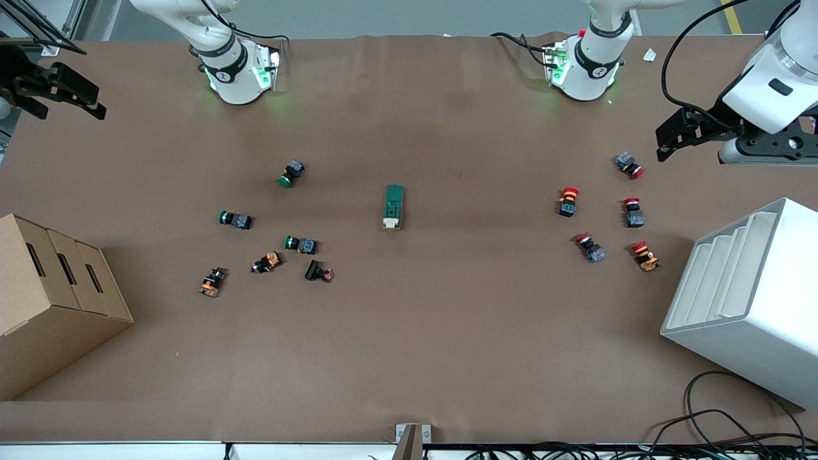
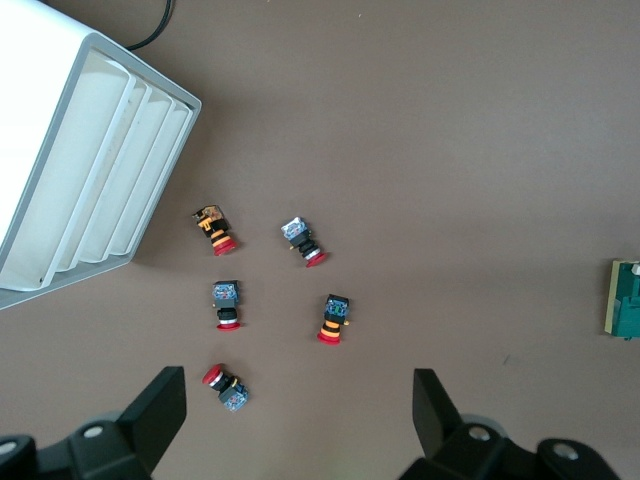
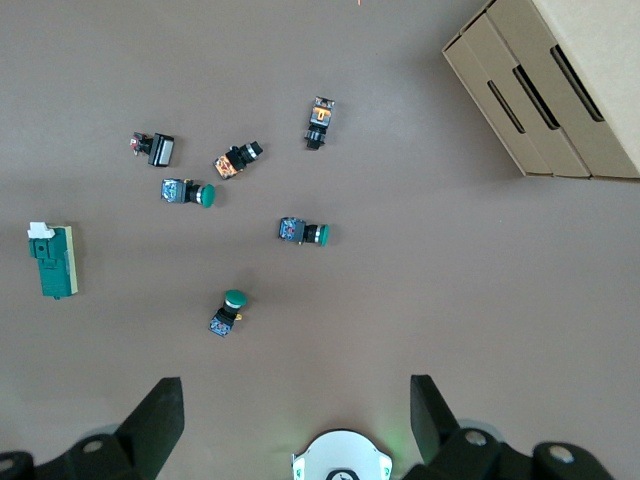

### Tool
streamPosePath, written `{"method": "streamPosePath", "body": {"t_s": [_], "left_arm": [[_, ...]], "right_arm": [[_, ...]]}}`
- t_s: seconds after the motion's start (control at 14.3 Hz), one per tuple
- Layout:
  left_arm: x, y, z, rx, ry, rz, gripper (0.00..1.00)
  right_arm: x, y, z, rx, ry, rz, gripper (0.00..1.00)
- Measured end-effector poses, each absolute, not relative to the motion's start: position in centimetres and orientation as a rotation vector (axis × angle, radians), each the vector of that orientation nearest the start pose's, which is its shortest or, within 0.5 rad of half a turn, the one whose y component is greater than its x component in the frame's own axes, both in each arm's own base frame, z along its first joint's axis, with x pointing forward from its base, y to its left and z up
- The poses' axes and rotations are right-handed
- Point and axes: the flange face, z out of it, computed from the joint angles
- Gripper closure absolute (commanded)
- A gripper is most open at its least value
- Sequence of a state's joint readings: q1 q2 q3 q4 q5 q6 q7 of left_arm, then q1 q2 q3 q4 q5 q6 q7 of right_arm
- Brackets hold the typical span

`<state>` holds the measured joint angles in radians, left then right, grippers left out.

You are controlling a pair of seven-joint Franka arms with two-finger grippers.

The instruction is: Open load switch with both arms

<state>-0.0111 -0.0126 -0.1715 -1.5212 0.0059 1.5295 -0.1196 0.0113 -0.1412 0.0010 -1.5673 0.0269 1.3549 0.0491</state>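
Note:
The load switch [image 1: 394, 206], a dark-green block with a white toggle piece at the end nearer the front camera, lies flat in the middle of the table. It also shows in the left wrist view, load switch [image 2: 625, 298], and in the right wrist view, load switch [image 3: 52, 260]. My left gripper [image 1: 666, 144] hangs open and empty in the air over the left arm's end of the table, left gripper [image 2: 300, 400] above a red-capped button [image 2: 226, 388]. My right gripper [image 1: 71, 110] hangs open and empty over the right arm's end, right gripper [image 3: 297, 400] above bare table.
Several green-capped and other push buttons [image 1: 300, 244] lie scattered toward the right arm's end. Several red-capped buttons [image 1: 568, 200] lie toward the left arm's end. A cardboard box [image 1: 51, 300] and a white slotted rack [image 1: 748, 300] stand at the two ends of the table.

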Motion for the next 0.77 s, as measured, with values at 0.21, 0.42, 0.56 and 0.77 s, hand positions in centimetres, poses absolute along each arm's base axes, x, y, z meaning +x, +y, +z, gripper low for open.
{"method": "streamPosePath", "body": {"t_s": [0.21,0.42,0.56,0.77], "left_arm": [[53.8,-9.9,65.1,-3.135,0.101,-0.033,0.00],[53.7,-10.6,65.2,-3.135,0.122,-0.034,0.00],[53.7,-13.1,64.2,-3.132,0.193,-0.011,0.00],[54.0,-20.4,61.1,-3.142,0.272,-0.006,0.00]], "right_arm": [[48.5,0.9,68.1,-3.115,0.049,0.113,0.00],[48.5,0.9,68.1,-3.115,0.049,0.113,0.00],[48.6,0.9,68.3,-3.115,0.050,0.107,0.00],[48.6,0.8,68.6,-3.115,0.052,0.092,0.00]]}}
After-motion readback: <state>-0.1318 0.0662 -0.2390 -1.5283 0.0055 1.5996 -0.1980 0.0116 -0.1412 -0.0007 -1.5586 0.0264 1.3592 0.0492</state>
